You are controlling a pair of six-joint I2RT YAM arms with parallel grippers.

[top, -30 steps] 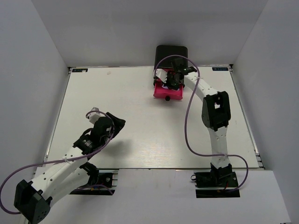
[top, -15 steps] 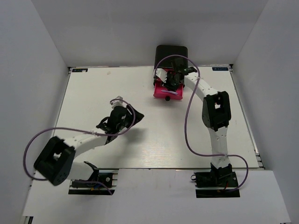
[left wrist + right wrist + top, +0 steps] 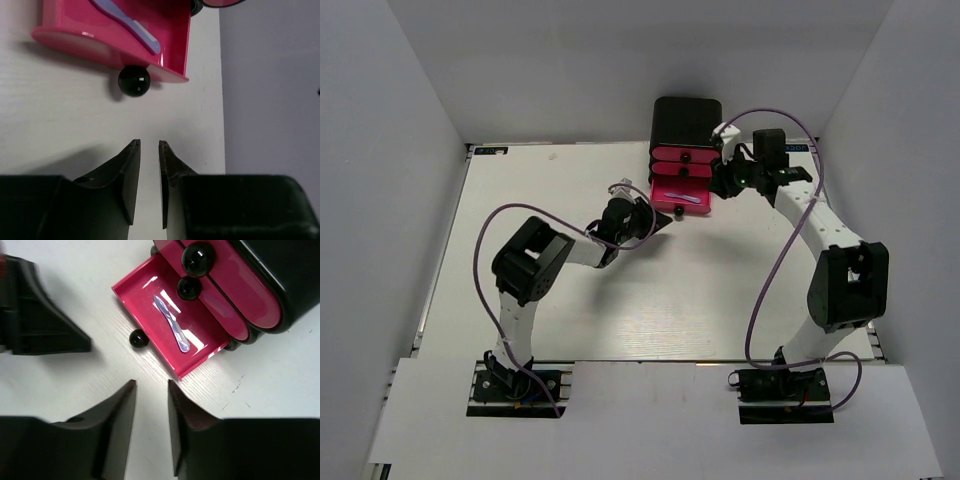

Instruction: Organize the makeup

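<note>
A thin purple stick point(image 3: 170, 322) lies alone in the pulled-out bottom pink drawer point(image 3: 150, 295) of the black box point(image 3: 686, 118); the stick point(image 3: 132, 22) also shows in the left wrist view. My left gripper point(image 3: 665, 220) sits low on the table just in front of the drawer's black knob point(image 3: 134, 81), its jaws a narrow gap apart with nothing between them. My right gripper point(image 3: 720, 183) hovers to the right of the box, open and holding nothing. The palettes, puff and sponges are out of view.
The two upper pink drawers point(image 3: 682, 160) are pushed in, each with a black knob point(image 3: 198, 257). The box stands at the table's back edge against the grey wall point(image 3: 270, 85). The left gripper's black body point(image 3: 45, 325) lies just left of the open drawer.
The left arm swung from the table's left side across to the front of the open drawer. The right gripper pulled off the drawer to the right of the box.
</note>
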